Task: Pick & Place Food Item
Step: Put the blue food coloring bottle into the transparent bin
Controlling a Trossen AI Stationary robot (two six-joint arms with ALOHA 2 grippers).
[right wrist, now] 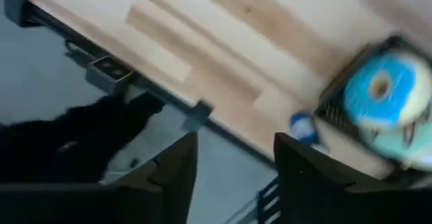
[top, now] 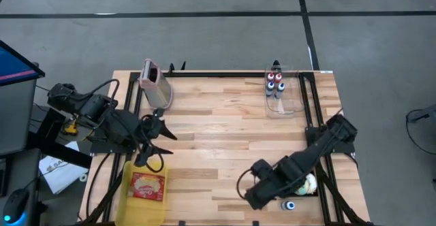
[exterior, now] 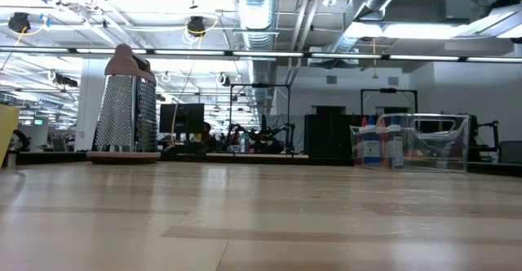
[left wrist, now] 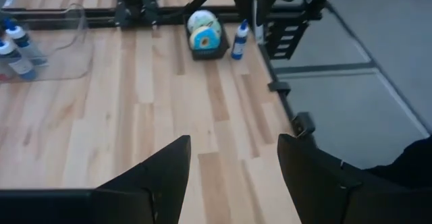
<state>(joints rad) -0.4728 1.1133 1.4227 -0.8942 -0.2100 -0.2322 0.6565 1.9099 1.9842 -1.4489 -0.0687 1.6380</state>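
Observation:
A flat packet with a red label [top: 148, 185] lies in a yellow bin [top: 129, 197] at the table's near left. Round blue-and-yellow packs [left wrist: 202, 30] [right wrist: 388, 96] sit in a small black basket [top: 308, 185] at the near right, and a little blue-capped bottle [top: 289, 204] stands beside it. My left gripper [top: 162, 141] [left wrist: 233, 177] hovers open above the table just beyond the yellow bin. My right gripper [top: 246, 184] [right wrist: 233, 177] hangs open over the table's near edge, left of the basket, pointing down. Nothing is between either pair of fingers.
A metal grater [top: 155, 83] [exterior: 124, 104] stands at the far left. A clear box with small bottles [top: 279, 90] [exterior: 412, 140] stands at the far right. The middle of the wooden table [top: 225, 137] is bare board. Black frame rails run along the table's sides.

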